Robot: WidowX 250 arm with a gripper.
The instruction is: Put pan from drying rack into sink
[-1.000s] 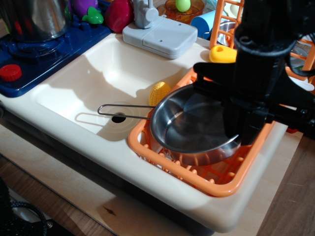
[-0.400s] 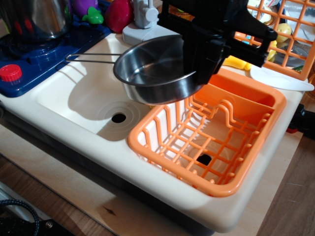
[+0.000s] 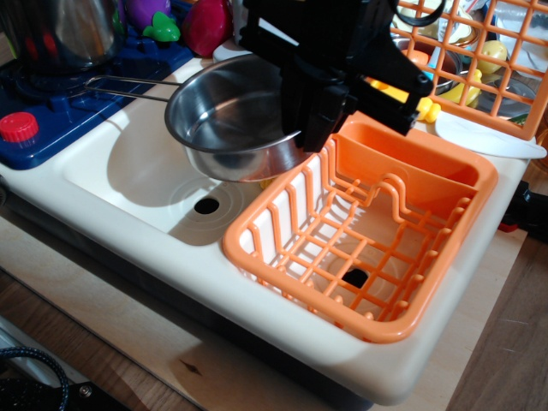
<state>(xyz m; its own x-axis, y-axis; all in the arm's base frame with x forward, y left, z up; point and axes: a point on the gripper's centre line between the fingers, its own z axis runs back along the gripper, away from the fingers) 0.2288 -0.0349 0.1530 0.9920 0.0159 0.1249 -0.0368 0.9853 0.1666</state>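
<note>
My black gripper (image 3: pixel 306 128) is shut on the right rim of the shiny steel pan (image 3: pixel 227 124). The pan hangs in the air above the cream-white sink (image 3: pixel 128 167), near its right side. Its thin wire handle (image 3: pixel 124 84) points left toward the stove. The dark drain hole (image 3: pixel 206 205) lies below the pan's front edge. The orange drying rack (image 3: pixel 368 240) stands to the right, with nothing in it, its side compartment at the back. The gripper's fingertips are partly hidden behind the pan's wall.
A tall steel pot (image 3: pixel 60 30) stands on the blue stove (image 3: pixel 51 103) at far left, with a red knob (image 3: pixel 19 127). An orange wire grid basket (image 3: pixel 479 51) with dishes stands at back right. Toy foods sit at the back.
The pan was lifted out of the drying rack and carried left and up. Since 0.4 s ago it has moved further left over the sink. The rack stands empty.
</note>
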